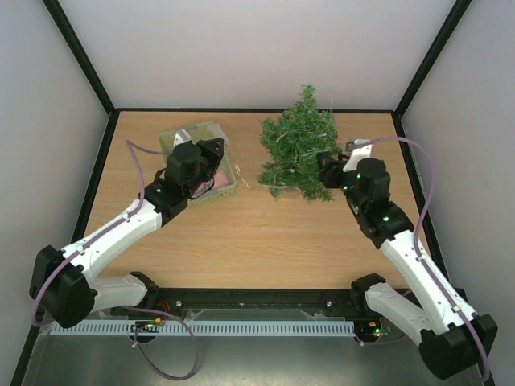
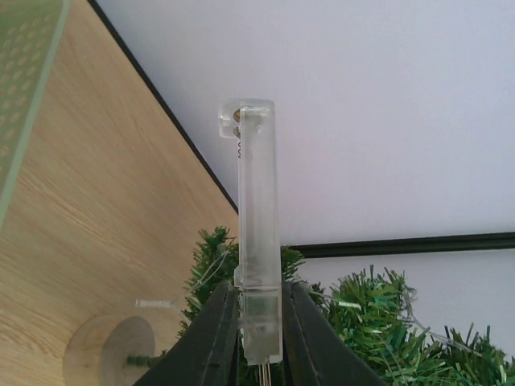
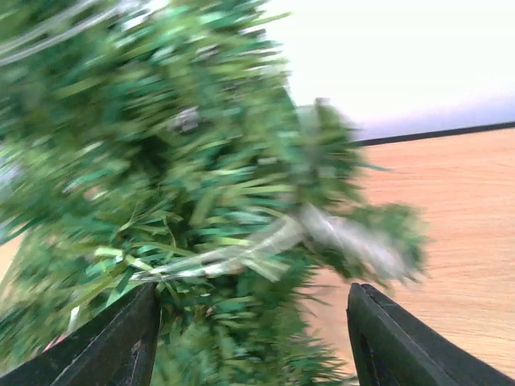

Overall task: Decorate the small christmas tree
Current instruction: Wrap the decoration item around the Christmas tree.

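Note:
The small christmas tree (image 1: 299, 149) is at the back right of the table, with a thin clear wire strand (image 3: 241, 256) draped through its needles. My left gripper (image 1: 214, 151) hovers over the pale green basket (image 1: 228, 190). In the left wrist view that gripper (image 2: 259, 293) is shut on a clear plastic case (image 2: 257, 201) that sticks out past the fingertips, with fine wires leaving its lower end. My right gripper (image 1: 326, 170) is at the tree's right side. It (image 3: 253, 297) is open, with blurred green branches (image 3: 201, 161) between its fingers.
The basket holds something pink (image 1: 216, 178). A thin wire (image 1: 241, 182) runs over the table between basket and tree. The tree's round clear plastic base (image 2: 109, 350) shows beside the left fingers. Black frame bars (image 1: 80, 68) and pale walls close in the table.

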Robot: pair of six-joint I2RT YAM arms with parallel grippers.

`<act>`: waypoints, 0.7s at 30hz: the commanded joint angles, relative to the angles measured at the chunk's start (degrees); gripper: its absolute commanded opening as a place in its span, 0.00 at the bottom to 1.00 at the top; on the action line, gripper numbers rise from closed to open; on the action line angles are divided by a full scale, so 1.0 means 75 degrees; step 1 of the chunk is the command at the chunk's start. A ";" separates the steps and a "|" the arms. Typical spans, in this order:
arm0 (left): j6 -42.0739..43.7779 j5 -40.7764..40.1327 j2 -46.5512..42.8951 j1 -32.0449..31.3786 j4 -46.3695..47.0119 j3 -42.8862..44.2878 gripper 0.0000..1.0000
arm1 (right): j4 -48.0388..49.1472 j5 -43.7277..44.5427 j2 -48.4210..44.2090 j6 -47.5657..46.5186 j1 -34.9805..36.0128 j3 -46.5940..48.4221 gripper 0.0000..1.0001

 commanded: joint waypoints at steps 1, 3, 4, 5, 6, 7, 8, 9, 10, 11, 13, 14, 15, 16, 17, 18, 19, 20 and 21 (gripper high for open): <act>0.0833 -0.0061 -0.0040 0.0036 0.0199 0.0311 0.10 | 0.0494 -0.0548 0.0234 0.0836 -0.1462 0.0085 0.62; 0.1077 0.0027 -0.0027 0.0033 0.0376 0.0391 0.10 | 0.0747 -0.0980 0.0574 0.1227 -0.2338 -0.0087 0.61; 0.1198 0.0043 -0.0017 0.0036 0.0410 0.0451 0.10 | 0.1029 -0.1253 0.0730 0.1656 -0.2706 -0.0303 0.59; 0.1279 0.0035 -0.0014 0.0041 0.0408 0.0516 0.10 | 0.1384 -0.1545 0.0901 0.2069 -0.3051 -0.0612 0.58; 0.1371 0.0018 -0.0014 0.0039 0.0409 0.0570 0.10 | 0.1818 -0.1923 0.1089 0.2544 -0.3422 -0.0918 0.57; 0.1489 -0.0006 -0.0022 0.0034 0.0414 0.0608 0.10 | 0.2052 -0.2374 0.1360 0.3003 -0.3732 -0.1137 0.53; 0.1560 -0.0049 -0.0038 0.0041 0.0423 0.0628 0.10 | 0.2077 -0.2601 0.1754 0.3219 -0.3983 -0.1187 0.50; 0.1620 -0.0092 -0.0056 0.0042 0.0432 0.0630 0.10 | 0.2104 -0.2885 0.1959 0.3190 -0.4094 -0.1146 0.49; 0.1669 -0.0128 -0.0081 0.0042 0.0426 0.0616 0.10 | 0.2306 -0.3242 0.2077 0.3080 -0.4115 -0.1187 0.49; 0.1693 -0.0168 -0.0108 0.0036 0.0426 0.0589 0.10 | 0.2658 -0.3647 0.2118 0.2994 -0.4117 -0.1254 0.49; 0.1709 -0.0202 -0.0131 0.0035 0.0452 0.0514 0.10 | 0.2809 -0.4140 0.2039 0.2695 -0.4118 -0.1172 0.49; 0.1712 -0.0199 -0.0116 0.0041 0.0485 0.0467 0.10 | 0.2496 -0.4034 0.1937 0.2553 -0.4118 -0.1097 0.49; 0.1695 -0.0200 -0.0103 0.0040 0.0514 0.0430 0.10 | 0.2134 -0.3737 0.1793 0.2323 -0.4118 -0.1003 0.49; 0.1665 -0.0203 -0.0072 0.0040 0.0550 0.0402 0.10 | 0.1795 -0.3389 0.1653 0.2101 -0.4118 -0.0921 0.49; 0.1655 -0.0189 -0.0031 0.0041 0.0616 0.0374 0.10 | 0.1462 -0.2908 0.1520 0.1975 -0.4112 -0.0837 0.49; 0.1670 -0.0189 0.0008 0.0040 0.0668 0.0363 0.10 | 0.1193 -0.2443 0.1383 0.1926 -0.4117 -0.0783 0.48; 0.1683 -0.0178 0.0059 0.0041 0.0698 0.0358 0.10 | 0.0999 -0.2001 0.1280 0.1968 -0.4118 -0.0751 0.48; 0.1697 -0.0177 0.0110 0.0042 0.0737 0.0368 0.10 | 0.0879 -0.1602 0.1172 0.2029 -0.4118 -0.0737 0.48; 0.1771 -0.0165 0.0169 0.0037 0.0789 0.0383 0.10 | 0.0842 -0.1315 0.1077 0.2108 -0.4116 -0.0765 0.48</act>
